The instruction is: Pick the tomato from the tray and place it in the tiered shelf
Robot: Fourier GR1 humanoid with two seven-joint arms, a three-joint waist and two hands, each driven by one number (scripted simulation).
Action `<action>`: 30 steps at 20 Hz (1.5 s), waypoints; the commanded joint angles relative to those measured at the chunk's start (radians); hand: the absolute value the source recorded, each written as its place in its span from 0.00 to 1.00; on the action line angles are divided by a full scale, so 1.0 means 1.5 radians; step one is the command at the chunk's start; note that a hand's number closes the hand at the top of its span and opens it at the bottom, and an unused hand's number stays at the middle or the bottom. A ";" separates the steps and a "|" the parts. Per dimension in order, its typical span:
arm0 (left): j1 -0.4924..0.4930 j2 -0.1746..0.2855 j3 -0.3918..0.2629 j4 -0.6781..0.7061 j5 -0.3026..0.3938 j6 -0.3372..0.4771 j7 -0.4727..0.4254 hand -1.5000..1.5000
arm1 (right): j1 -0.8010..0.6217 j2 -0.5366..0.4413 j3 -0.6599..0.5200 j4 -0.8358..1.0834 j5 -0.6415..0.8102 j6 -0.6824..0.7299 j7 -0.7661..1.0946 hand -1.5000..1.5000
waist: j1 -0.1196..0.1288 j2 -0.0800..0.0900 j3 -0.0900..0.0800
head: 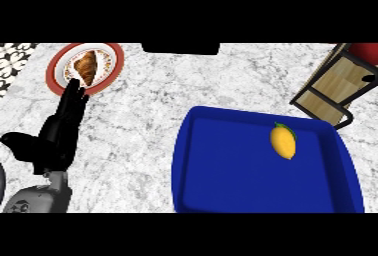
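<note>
A blue tray (181,155) and shelf (336,82) sit on the marbled counter (148,120).

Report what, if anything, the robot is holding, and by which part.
Nothing visible is held. The left hand is open; the yellow fruit lies untouched in the blue tray. The right hand is out of view.

The grey-veined white marble counter top (148,120) is viewed steeply from above, from head height, at close range.
</note>
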 commanded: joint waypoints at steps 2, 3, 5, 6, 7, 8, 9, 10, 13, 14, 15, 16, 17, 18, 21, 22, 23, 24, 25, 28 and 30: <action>0.000 -0.018 -0.009 0.028 -0.013 0.002 -0.035 0.50 | -0.022 0.013 -0.003 0.025 0.005 0.050 -0.028 0.00 | 0.001 0.003 0.001; 0.032 -0.010 -0.005 -0.005 0.001 -0.009 -0.026 0.50 | -0.019 0.006 -0.015 0.026 -0.007 0.078 -0.033 0.00 | -0.001 -0.002 0.000; 0.007 -0.002 0.000 0.012 -0.017 0.003 -0.013 0.50 | -0.029 -0.005 -0.018 0.029 -0.007 0.082 -0.044 0.00 | 0.004 0.003 0.001; -0.022 -0.009 -0.008 -0.010 -0.025 0.019 0.016 0.50 | -0.040 -0.014 -0.026 0.031 -0.015 0.101 -0.039 0.00 | 0.004 0.003 0.002; -0.002 -0.001 0.000 -0.001 -0.009 -0.001 0.008 0.50 | -0.049 0.007 -0.044 0.034 -0.034 0.096 -0.027 0.00 | 0.002 0.000 0.001; -0.003 0.010 0.009 -0.001 0.004 -0.017 0.010 0.50 | -0.046 -0.006 -0.056 0.039 -0.048 0.128 -0.028 0.00 | -0.003 -0.001 0.001; -0.011 0.002 -0.003 -0.022 -0.013 0.004 0.027 0.50 | -0.053 -0.006 -0.068 0.045 -0.059 0.128 -0.021 0.00 | 0.001 0.000 0.001; 0.009 -0.015 -0.012 0.003 -0.017 0.005 -0.005 0.50 | -0.051 -0.042 -0.073 0.051 -0.063 0.158 -0.025 0.00 | 0.001 0.003 0.001; -0.025 0.009 0.021 0.008 0.001 -0.008 0.005 0.50 | -0.070 -0.087 -0.101 0.059 -0.088 0.180 0.014 0.00 | -0.003 0.004 0.001; 0.006 -0.004 0.003 0.005 -0.011 -0.006 -0.018 0.50 | -0.078 -0.086 -0.114 0.073 -0.099 0.172 0.046 0.00 | 0.004 0.004 0.001; 0.005 -0.007 0.000 -0.002 -0.007 -0.008 -0.013 0.50 | -0.073 -0.094 -0.122 0.080 -0.107 0.163 0.059 0.00 | 0.003 0.004 0.001; 0.013 -0.013 -0.015 -0.005 -0.023 0.001 -0.010 0.50 | -0.077 -0.119 -0.126 0.082 -0.109 0.161 0.076 0.00 | 0.006 0.006 0.002; 0.001 -0.007 -0.008 -0.013 -0.019 0.002 0.010 0.50 | -0.082 -0.125 -0.137 0.089 -0.119 0.160 0.096 0.00 | 0.006 0.005 0.002; -0.002 -0.002 -0.002 -0.021 -0.011 -0.006 0.003 0.50 | -0.075 -0.137 -0.134 0.091 -0.116 0.162 0.105 0.00 | 0.010 0.007 0.002; -0.012 -0.004 -0.009 -0.029 -0.011 -0.006 0.027 0.50 | -0.072 -0.183 -0.145 0.105 -0.126 0.191 0.147 0.00 | 0.009 0.010 0.004; -0.003 -0.013 -0.009 -0.022 -0.019 0.004 0.001 0.50 | -0.055 -0.188 -0.144 0.108 -0.125 0.190 0.144 0.00 | 0.011 0.014 0.004; 0.014 -0.001 -0.005 -0.025 -0.004 -0.018 0.005 0.50 | -0.062 -0.201 -0.150 0.111 -0.130 0.188 0.164 0.00 | 0.018 0.013 0.004; 0.009 -0.007 -0.005 -0.016 -0.014 -0.006 -0.008 0.50 | -0.050 -0.203 -0.156 0.109 -0.136 0.196 0.148 0.00 | 0.014 0.015 0.005; -0.001 -0.007 0.001 -0.017 -0.007 -0.006 -0.001 0.50 | -0.044 -0.209 -0.152 0.105 -0.133 0.202 0.149 0.00 | 0.013 0.016 0.005; -0.003 -0.014 -0.014 -0.015 -0.017 -0.005 -0.001 0.50 | -0.042 -0.229 -0.157 0.099 -0.137 0.223 0.164 0.00 | 0.014 0.018 0.006; -0.009 -0.011 -0.009 -0.017 -0.013 -0.008 -0.004 0.50 | -0.021 -0.221 -0.162 0.097 -0.143 0.239 0.146 0.00 | 0.012 0.019 0.008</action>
